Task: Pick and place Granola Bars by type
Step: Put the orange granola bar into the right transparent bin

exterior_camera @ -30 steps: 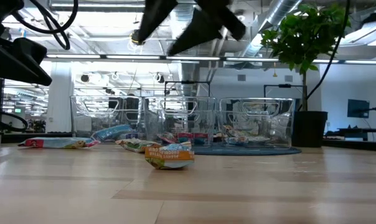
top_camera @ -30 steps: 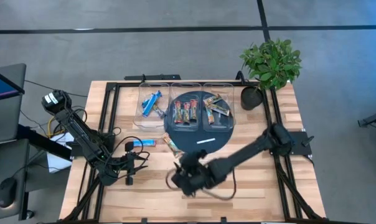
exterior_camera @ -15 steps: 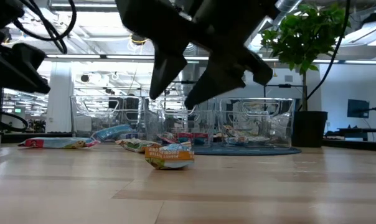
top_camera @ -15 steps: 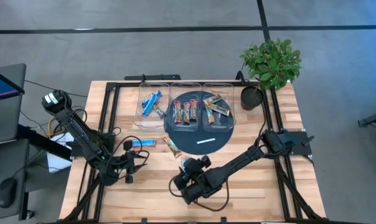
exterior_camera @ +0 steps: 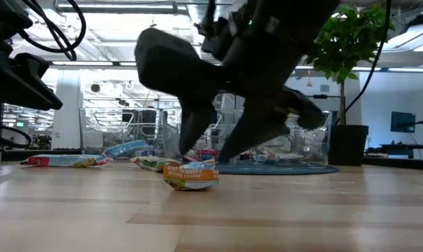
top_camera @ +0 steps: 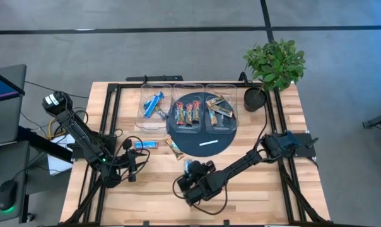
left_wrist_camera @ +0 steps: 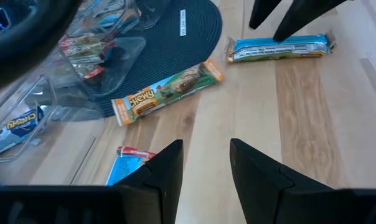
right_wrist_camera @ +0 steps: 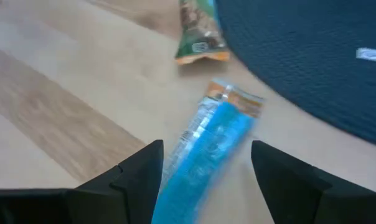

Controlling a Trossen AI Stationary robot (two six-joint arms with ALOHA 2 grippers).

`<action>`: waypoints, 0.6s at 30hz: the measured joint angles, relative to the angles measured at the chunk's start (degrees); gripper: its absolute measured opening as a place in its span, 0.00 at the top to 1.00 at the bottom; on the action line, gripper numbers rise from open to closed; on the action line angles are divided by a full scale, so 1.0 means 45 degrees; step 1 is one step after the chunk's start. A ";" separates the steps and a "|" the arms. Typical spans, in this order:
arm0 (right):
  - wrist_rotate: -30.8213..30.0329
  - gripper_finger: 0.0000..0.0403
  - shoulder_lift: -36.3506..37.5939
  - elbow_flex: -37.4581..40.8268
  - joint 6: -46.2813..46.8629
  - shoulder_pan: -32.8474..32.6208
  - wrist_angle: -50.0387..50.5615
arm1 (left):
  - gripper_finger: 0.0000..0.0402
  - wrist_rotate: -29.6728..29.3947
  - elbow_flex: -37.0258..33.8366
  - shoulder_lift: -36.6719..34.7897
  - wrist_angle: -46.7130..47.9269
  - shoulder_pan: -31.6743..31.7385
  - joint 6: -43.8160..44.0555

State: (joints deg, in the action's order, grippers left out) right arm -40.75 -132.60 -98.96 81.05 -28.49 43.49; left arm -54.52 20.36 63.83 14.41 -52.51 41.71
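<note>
Left arm: rests low at the left side of the bench, its end effector near the bench top, fingers apart with nothing between them.
Blue bar by left arm: a blue-wrapped bar lies flat on the wood just beyond the left end effector, apart from it; the left wrist view shows it too.
Left bin: a clear bin at the back left holds blue bars.
Orange-green bar: one orange-brown and green bar lies at the left edge of the dark round mat, partly on the wood; seen also from the left wrist.
Middle bin: a clear bin standing on the mat holds red-dark bars side by side.
Second blue bar: a blue bar lies on the wood in front of the mat, directly between the right end effector's fingers in the right wrist view.
Right arm: reaches from the right side across the front of the bench; its end effector hangs low over that blue bar, fingers spread wide and not closed on it.
White strip: a thin white strip lies on the mat.
Right bin: a clear bin holds orange-brown bars.
Plant: a potted plant stands at the back right corner.
</note>
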 joint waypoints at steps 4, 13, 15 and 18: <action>0.0125 0.42 0.0000 -0.0005 0.0021 0.0141 -0.0071 | 0.68 0.0004 0.0000 0.0000 -0.0022 0.0001 -0.0023; 0.1141 0.42 -0.0425 -0.0021 -0.0040 0.0286 -0.0496 | 0.68 -0.0010 0.0000 0.0000 -0.0031 0.0001 -0.0046; 0.1604 0.42 -0.0679 -0.0092 -0.0354 0.0449 -0.0778 | 0.68 -0.0008 0.0000 0.0000 -0.0040 0.0001 -0.0048; 0.1871 0.42 -0.0661 -0.0126 -0.0761 0.0507 -0.0794 | 0.68 -0.0010 0.0000 0.0000 -0.0081 0.0001 -0.0052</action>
State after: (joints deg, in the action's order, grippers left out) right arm -32.33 -135.57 -99.53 77.62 -26.21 39.92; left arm -54.57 20.36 63.83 14.04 -52.51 41.47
